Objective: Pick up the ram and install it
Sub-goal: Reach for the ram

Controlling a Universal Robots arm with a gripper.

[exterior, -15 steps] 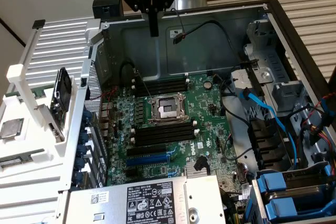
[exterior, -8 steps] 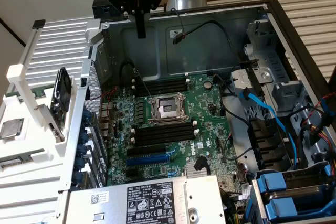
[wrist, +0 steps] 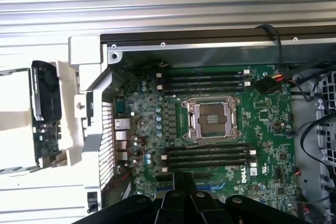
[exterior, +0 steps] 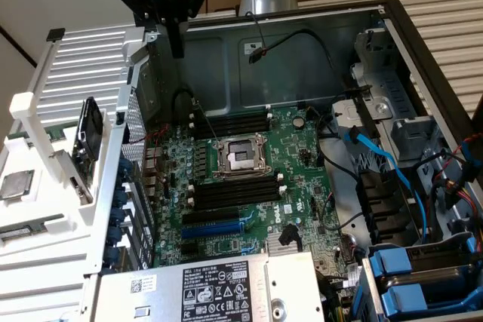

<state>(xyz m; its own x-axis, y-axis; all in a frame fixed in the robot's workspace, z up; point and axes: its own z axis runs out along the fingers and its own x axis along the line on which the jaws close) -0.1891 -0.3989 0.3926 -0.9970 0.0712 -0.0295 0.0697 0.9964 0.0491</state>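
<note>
Exterior view: gripper (exterior: pixel 176 50), fingers pressed together, hangs above motherboard (exterior: pixel 249 186); ram (exterior: pixel 29 228) lies well apart toward the exterior view's left, in white tray (exterior: pixel 45 262).

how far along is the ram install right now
Done: nothing yet. The memory slots on the motherboard are all empty. In hand: the gripper hangs over the motherboard, apart from the white rack, where what looks like the ram lies. Left: both the pick-up and the install.
</note>
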